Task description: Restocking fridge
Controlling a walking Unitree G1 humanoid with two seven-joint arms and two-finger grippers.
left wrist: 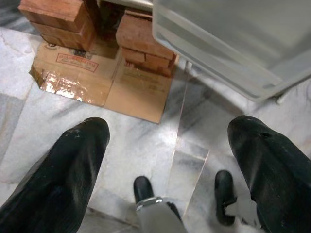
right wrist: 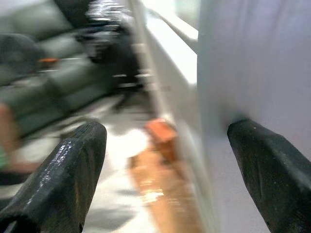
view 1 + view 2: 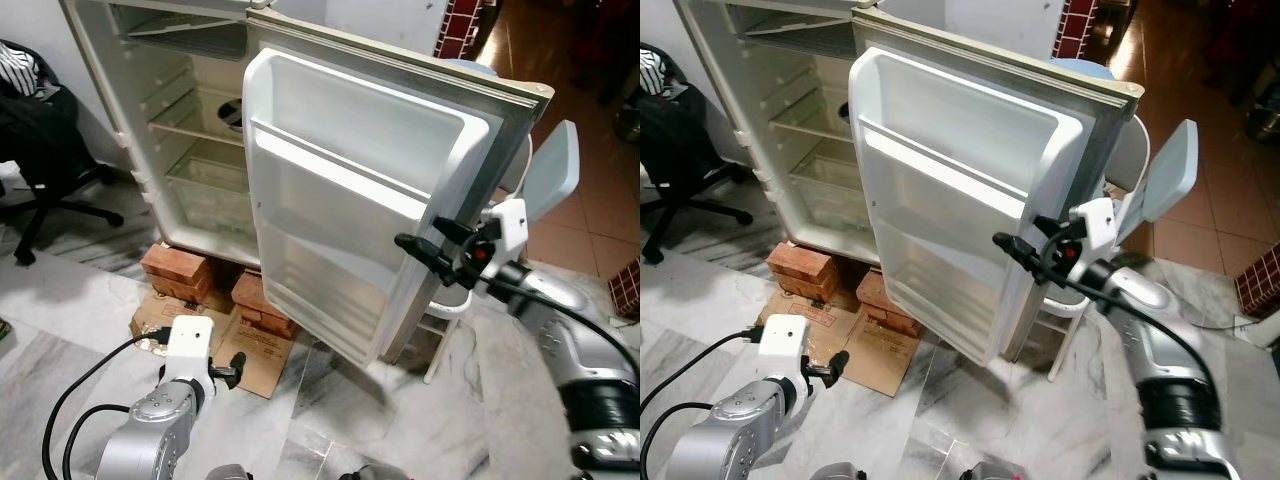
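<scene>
Cardboard (image 1: 73, 73) label print, illegible.

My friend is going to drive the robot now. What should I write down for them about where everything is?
Right hand: open, at the free edge of the fridge door, one finger against its inner side.
Left hand: open, empty, low over the marble floor near the bricks and cardboard under the fridge.
Done: door stands wide open.
Left: shelves and door racks look mostly bare apart from one dark item inside; no groceries in either hand, so all the restocking remains.
</scene>
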